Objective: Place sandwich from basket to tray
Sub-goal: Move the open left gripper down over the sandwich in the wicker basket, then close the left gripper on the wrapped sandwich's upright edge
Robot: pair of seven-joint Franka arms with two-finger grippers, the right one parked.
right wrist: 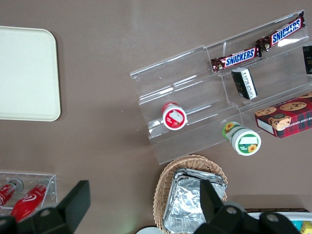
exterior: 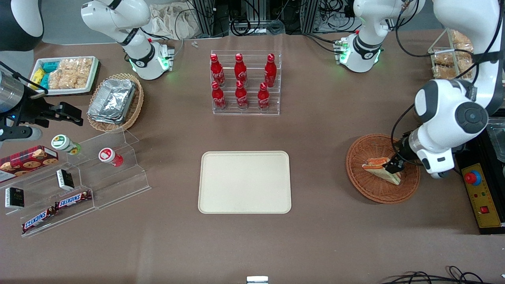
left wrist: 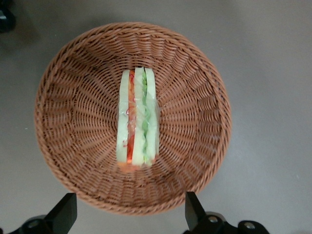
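Note:
The sandwich [exterior: 375,163] lies in the round reddish-brown wicker basket [exterior: 369,189] toward the working arm's end of the table. In the left wrist view the sandwich [left wrist: 137,117] shows its white bread, orange-red and green layers edge-on, in the middle of the basket [left wrist: 63,97]. My left gripper [exterior: 394,165] hovers over the basket, above the sandwich, apart from it. It is open and empty [left wrist: 129,213], its fingers [left wrist: 66,212] spread wide. The cream-beige tray [exterior: 244,182] lies bare at the table's middle; its corner shows in the right wrist view [right wrist: 24,73].
A clear rack of red cola bottles [exterior: 244,83] stands farther from the camera than the tray. A yellow control box with a red button [exterior: 479,193] sits beside the basket. A tan basket of foil containers [exterior: 114,100], a snack tray [exterior: 63,75] and a clear stepped stand [exterior: 79,185] lie toward the parked arm's end.

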